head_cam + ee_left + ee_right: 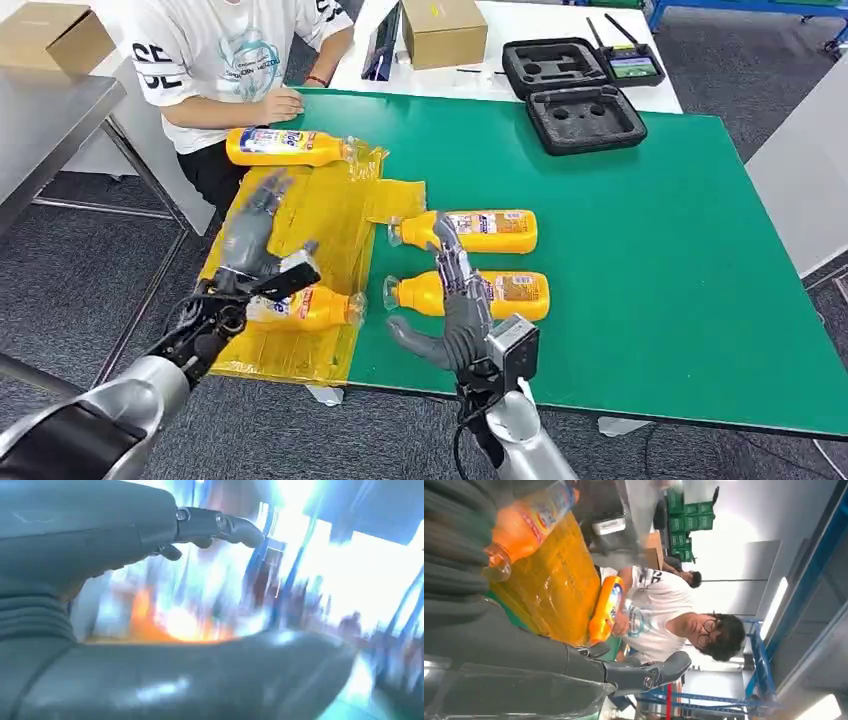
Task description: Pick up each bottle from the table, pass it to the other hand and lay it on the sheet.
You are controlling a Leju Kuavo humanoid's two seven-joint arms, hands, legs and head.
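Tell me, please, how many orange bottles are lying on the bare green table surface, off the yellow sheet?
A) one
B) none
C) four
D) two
D: two bottles lie side by side on the green table, right of the yellow sheet, which carries two others.

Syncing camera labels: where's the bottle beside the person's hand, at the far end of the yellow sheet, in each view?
Head view: bottle lies upper left, at the far end of the yellow sheet, just below the person's hand.
Right wrist view: bottle sits near the picture's centre, against that hand.
Left wrist view: too blurred to tell; there is an orange smear.
Shared landmark: the yellow sheet, head and right wrist views.
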